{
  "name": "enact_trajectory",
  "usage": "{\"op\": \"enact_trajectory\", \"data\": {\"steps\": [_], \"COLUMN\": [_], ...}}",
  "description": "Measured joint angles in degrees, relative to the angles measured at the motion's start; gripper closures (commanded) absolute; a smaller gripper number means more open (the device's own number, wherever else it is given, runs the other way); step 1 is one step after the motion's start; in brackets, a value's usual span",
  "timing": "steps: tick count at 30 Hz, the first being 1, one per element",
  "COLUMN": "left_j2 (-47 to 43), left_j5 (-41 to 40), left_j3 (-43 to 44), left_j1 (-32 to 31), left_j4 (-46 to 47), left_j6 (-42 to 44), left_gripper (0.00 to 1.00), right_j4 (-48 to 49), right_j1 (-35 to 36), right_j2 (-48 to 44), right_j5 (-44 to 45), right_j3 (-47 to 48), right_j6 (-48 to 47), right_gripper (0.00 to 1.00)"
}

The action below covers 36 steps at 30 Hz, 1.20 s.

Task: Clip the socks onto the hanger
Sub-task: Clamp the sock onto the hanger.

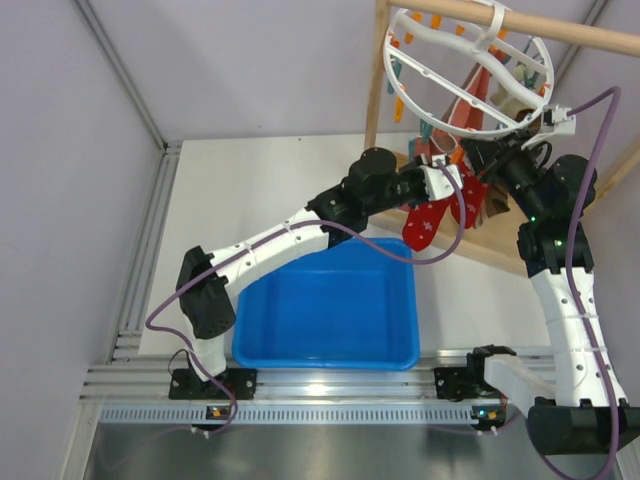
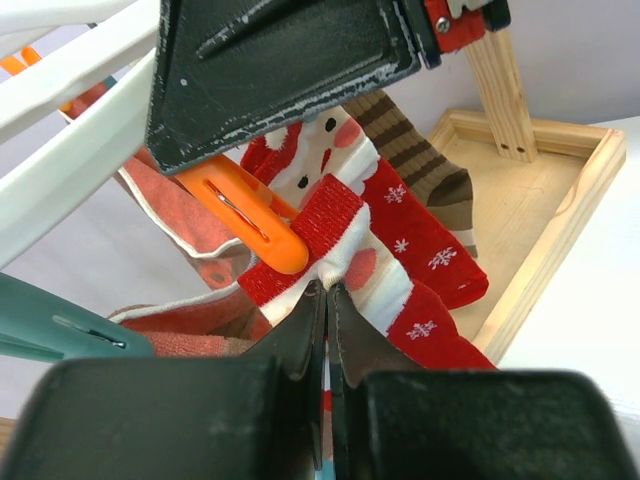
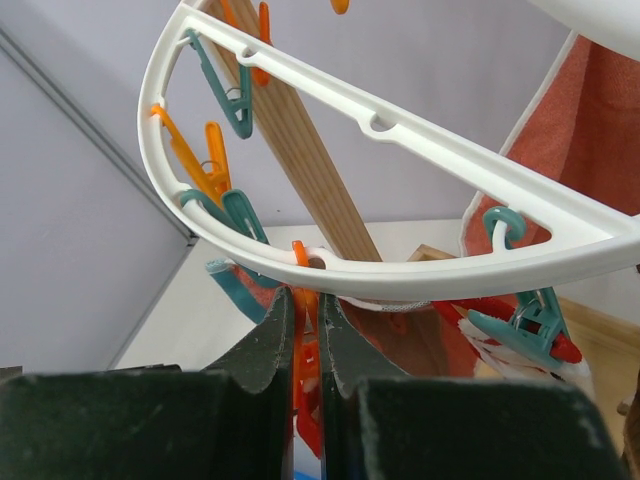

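A blue tub (image 1: 325, 310) is set on the white bench (image 1: 260, 190), just beyond the metal rails (image 1: 330, 385) fixed along its near edge. A wooden stand (image 1: 377, 80) is placed at the far right, its shallow tray base (image 2: 560, 230) laid flat on the bench. Salmon-pink socks (image 3: 590, 130) are hung within the stand.

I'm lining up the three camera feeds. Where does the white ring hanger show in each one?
Top external: the hanger fills the upper right corner, seen whole.
Left wrist: only a few of its white bars show, slanting across the upper left.
Right wrist: its rim arcs across the middle, pins hanging from it.
Shared landmark: the wooden frame stand, right by the hanger in every view.
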Motion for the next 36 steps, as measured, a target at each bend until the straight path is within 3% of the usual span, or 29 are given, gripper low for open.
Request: {"op": "enact_trajectory", "data": {"steps": [10,18,23,27,28,31,36], "left_j2": [0.0,0.4,0.9,0.9,0.9,0.9,0.5], "left_j5": [0.0,-0.2,-0.3,-0.9,-1.1,-1.5,-1.5], "left_j3": [0.9,1.8,2.2,2.2,2.2,2.2,1.5], "left_j1": [0.0,0.0,0.0,0.0,0.0,0.0,0.0], "left_j4": [0.4,0.3,0.5,1.3,1.5,2.1,2.5], "left_j6": [1.0,1.7,2.0,1.8,1.7,0.9,-0.9], "left_gripper": [1.0,1.0,1.0,0.78,0.65,0.54,0.44], "right_j4": [0.0,0.2,0.0,0.0,-0.2,-1.6,-3.7], "right_j1": [0.0,0.0,0.0,0.1,0.1,0.1,0.0], "right_j2": [0.0,-0.1,-0.2,-0.3,-0.5,-1.4,-3.7], "right_j5": [0.0,-0.5,-0.7,-0.7,-0.7,-0.6,-0.2], "right_j3": [0.0,0.0,0.0,0.0,0.0,0.0,0.2], "right_j6": [-0.1,0.0,0.0,0.0,-0.1,-0.6,-2.3], "right_gripper": [1.0,0.62,0.6,0.57,0.56,0.56,0.56]}}
